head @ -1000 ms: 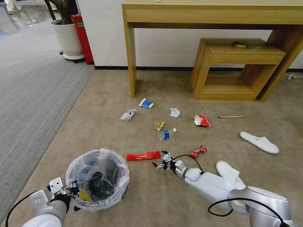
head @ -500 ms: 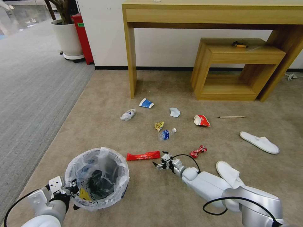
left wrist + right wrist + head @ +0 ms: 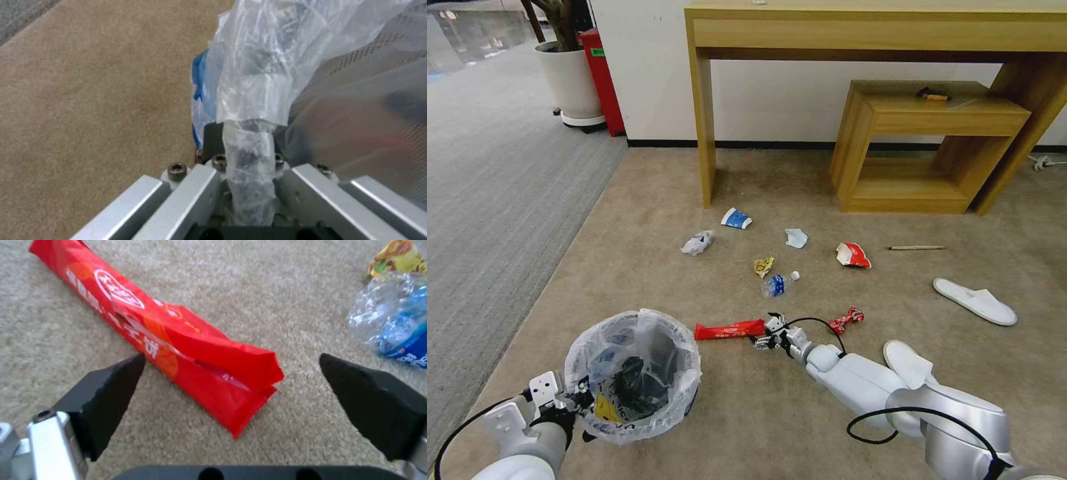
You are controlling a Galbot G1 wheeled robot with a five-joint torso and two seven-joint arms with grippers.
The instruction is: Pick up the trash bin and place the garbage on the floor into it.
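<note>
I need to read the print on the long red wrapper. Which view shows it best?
The right wrist view: the wrapper lies close up between the open right gripper's fingertips, white print and torn end plain. The head view shows it whole but small on the carpet beside the bin. The left wrist view looks at the bin's bag, not the wrapper.

My right arm stretched forward and low, its gripper (image 3: pixel 767 333) spread wide with both black fingertips (image 3: pixel 111 396) apart, my left arm bent near my body, its gripper (image 3: pixel 577 400) clamped tight, wrist slanting down.
</note>
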